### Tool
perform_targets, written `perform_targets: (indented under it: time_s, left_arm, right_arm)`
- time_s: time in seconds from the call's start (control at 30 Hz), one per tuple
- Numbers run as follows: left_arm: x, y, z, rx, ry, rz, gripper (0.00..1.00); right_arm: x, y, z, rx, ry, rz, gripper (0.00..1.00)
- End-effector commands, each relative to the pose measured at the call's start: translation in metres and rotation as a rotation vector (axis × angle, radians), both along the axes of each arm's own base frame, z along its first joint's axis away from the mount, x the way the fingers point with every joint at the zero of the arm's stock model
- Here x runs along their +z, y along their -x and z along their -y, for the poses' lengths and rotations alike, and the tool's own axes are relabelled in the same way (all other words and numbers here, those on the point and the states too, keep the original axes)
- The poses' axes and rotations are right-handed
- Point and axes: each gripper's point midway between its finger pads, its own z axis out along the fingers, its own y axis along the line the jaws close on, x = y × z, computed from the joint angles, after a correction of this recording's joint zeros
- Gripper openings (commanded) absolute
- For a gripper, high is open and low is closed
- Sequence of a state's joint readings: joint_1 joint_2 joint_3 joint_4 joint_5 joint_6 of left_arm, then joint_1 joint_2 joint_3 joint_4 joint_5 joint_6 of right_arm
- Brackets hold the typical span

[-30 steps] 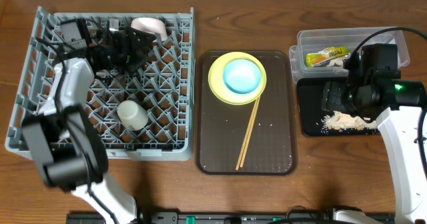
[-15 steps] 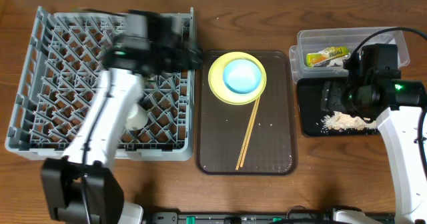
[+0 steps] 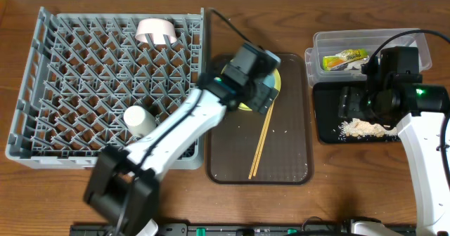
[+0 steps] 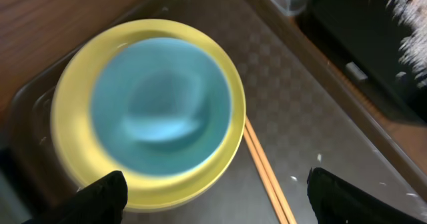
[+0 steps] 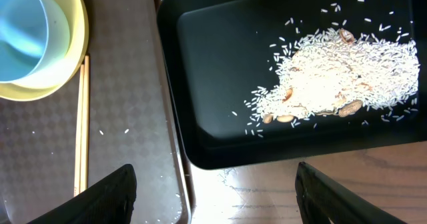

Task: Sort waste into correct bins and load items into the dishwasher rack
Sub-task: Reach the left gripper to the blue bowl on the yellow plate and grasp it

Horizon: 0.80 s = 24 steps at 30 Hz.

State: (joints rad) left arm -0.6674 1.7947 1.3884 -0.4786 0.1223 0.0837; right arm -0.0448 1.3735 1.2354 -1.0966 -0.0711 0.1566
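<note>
One left pincer (image 4: 215, 196) newly above blue bowl (image 4: 160, 107)

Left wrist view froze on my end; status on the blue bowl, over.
Left gripper open above blue bowl, nothing held. Right gripper open over black tray of rice. Bowl sits in yellow plate on brown tray, nothing on top.

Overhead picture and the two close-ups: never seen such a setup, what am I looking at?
Two robot arms at a table. One camera looks down; one rides on each wrist, its fingers at the bottom. The grey rack holds a pinkish bowl and white cup. The brown tray carries a blue bowl on a yellow plate, plus chopsticks. Rice lies in the black tray, a wrapper in the clear tub. Left gripper hovers over the plate, right gripper above the black tray; both open, empty.
</note>
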Motion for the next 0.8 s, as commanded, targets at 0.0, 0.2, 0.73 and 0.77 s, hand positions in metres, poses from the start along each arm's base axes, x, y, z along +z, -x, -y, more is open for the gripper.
perform_targets:
  time_s: [0.0, 0.2, 0.73, 0.77]
  left_arm:
    - [-0.021, -0.007, 0.007, -0.061, -0.074, 0.040, 0.88]
    - [-0.059, -0.014, 0.015, -0.067, -0.096, 0.011, 0.86]
    - [-0.088, -0.020, 0.012, -0.048, -0.146, -0.001, 0.18]
    - [-0.088, -0.020, 0.012, -0.048, -0.144, 0.000, 0.14]
  right_arm:
    - [0.005, -0.001, 0.002, -0.015, -0.002, 0.014, 0.74]
    - [0.005, -0.001, 0.002, -0.015, -0.002, 0.014, 0.74]
    - [0.004, -0.001, 0.002, -0.014, -0.002, 0.012, 0.74]
    - [0.004, 0.000, 0.002, -0.014, -0.002, 0.011, 0.74]
